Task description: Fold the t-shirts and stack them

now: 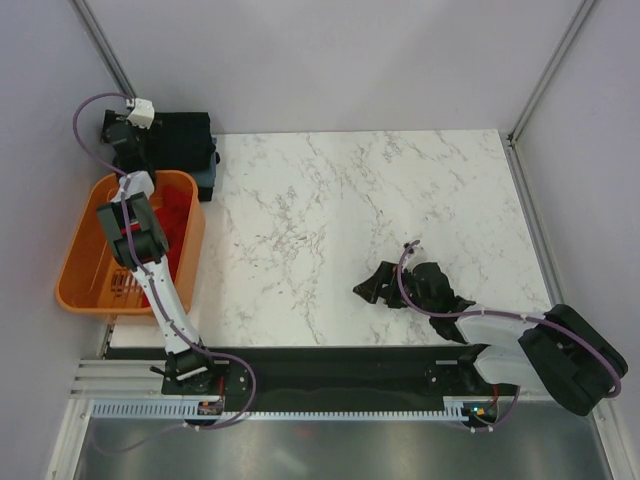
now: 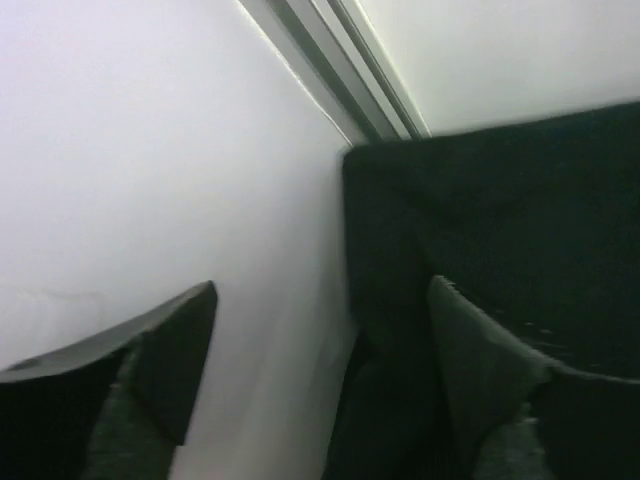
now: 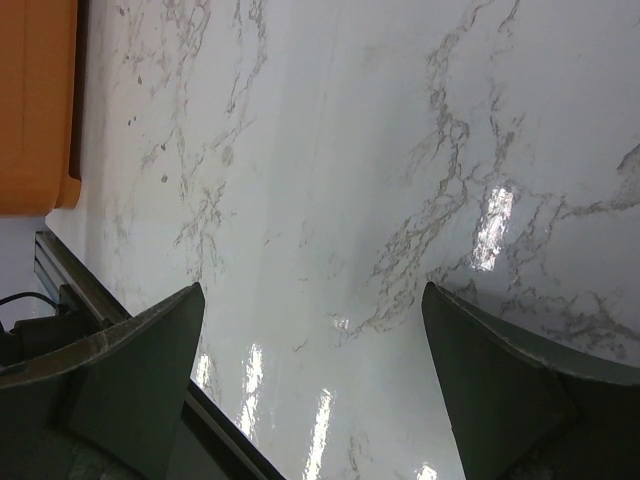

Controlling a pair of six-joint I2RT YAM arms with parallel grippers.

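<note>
A stack of folded dark t-shirts [image 1: 178,143] sits at the table's back left corner, a black one on top and a blue one [image 1: 207,183] under it. Red t-shirts [image 1: 176,212] lie in the orange basket [image 1: 85,262] at the left. My left gripper [image 1: 119,132] is open and empty just left of the stack, near the wall. In the left wrist view the black shirt [image 2: 500,220] fills the right side, behind the right finger of the left gripper [image 2: 320,390]. My right gripper [image 1: 378,285] is open and empty low over the bare marble, as its wrist view [image 3: 312,390] shows.
The white marble table [image 1: 350,200] has walls at the back and sides. The basket stands on the table's left side and also shows in the right wrist view [image 3: 35,100]. A metal rail [image 1: 330,410] runs along the near edge by the arm bases.
</note>
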